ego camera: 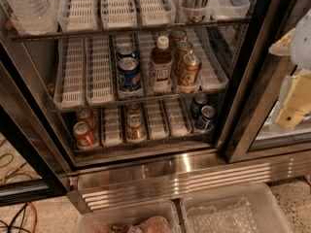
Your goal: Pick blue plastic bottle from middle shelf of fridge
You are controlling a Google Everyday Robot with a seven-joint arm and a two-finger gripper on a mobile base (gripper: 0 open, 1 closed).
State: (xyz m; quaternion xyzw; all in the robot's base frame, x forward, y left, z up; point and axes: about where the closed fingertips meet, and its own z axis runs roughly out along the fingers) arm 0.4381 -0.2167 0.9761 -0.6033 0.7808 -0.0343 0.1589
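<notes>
Nearest, clear bins sit below the steel base of the fridge. The gripper hangs at the right, outside the black door post — wide open. Deeper, on the middle shelf, the brown plastic bottle stands upright between a blue can and gold-brown cans, close on both sides. Best to enter level, taking it above can height — the upper rack leaves little headroom; left lanes lie open.
</notes>
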